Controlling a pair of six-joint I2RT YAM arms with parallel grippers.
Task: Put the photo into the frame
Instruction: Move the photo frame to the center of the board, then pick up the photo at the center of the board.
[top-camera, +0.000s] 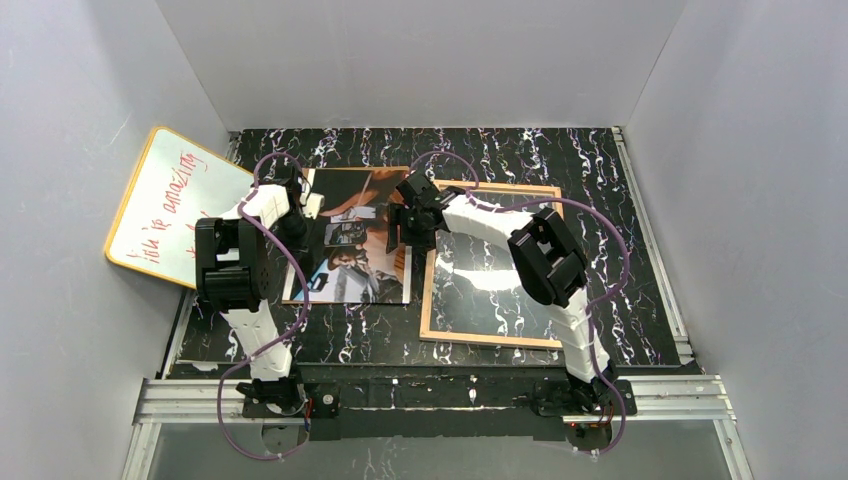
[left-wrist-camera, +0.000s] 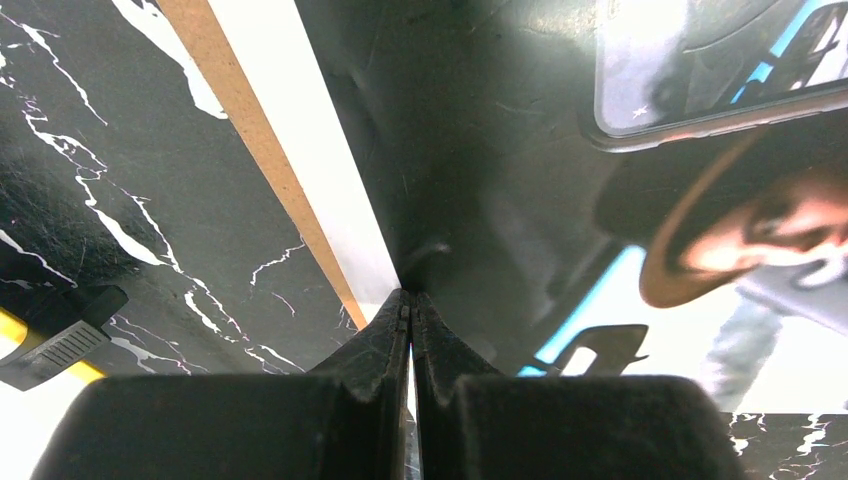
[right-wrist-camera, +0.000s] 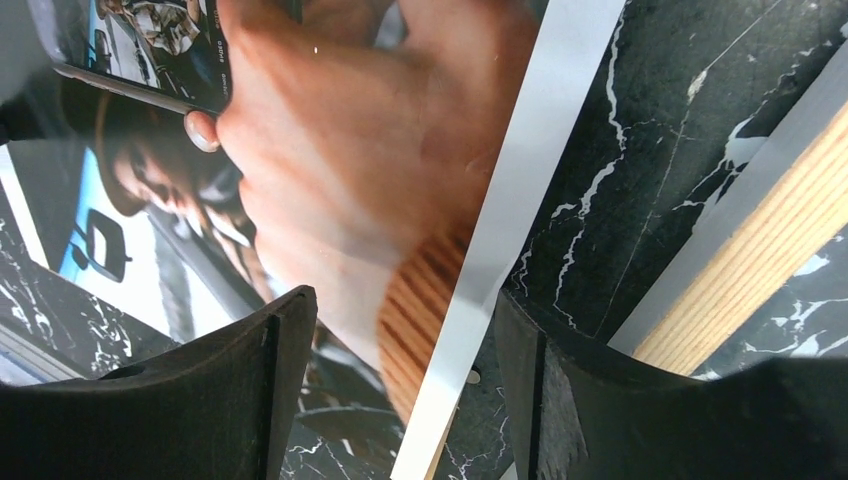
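Observation:
The photo (top-camera: 352, 250) lies face up at centre left on the dark marbled table, on a brown backing board (left-wrist-camera: 250, 130). My left gripper (top-camera: 303, 205) is at its left edge. In the left wrist view its jaws (left-wrist-camera: 409, 296) are shut at the photo's (left-wrist-camera: 520, 150) white border, where the paper puckers. My right gripper (top-camera: 403, 228) stands open over the photo's right edge. That white edge (right-wrist-camera: 520, 230) passes between its fingers (right-wrist-camera: 402, 296). The frame (top-camera: 428, 292) lies tan wood side up just right of the photo, its wooden rail (right-wrist-camera: 760, 260) close beside the right fingers.
An orange-rimmed whiteboard (top-camera: 165, 205) with red handwriting leans against the left wall. A glossy clear sheet (top-camera: 495, 290) fills the frame's opening. White walls close in the back and both sides. The right arm reaches across the frame.

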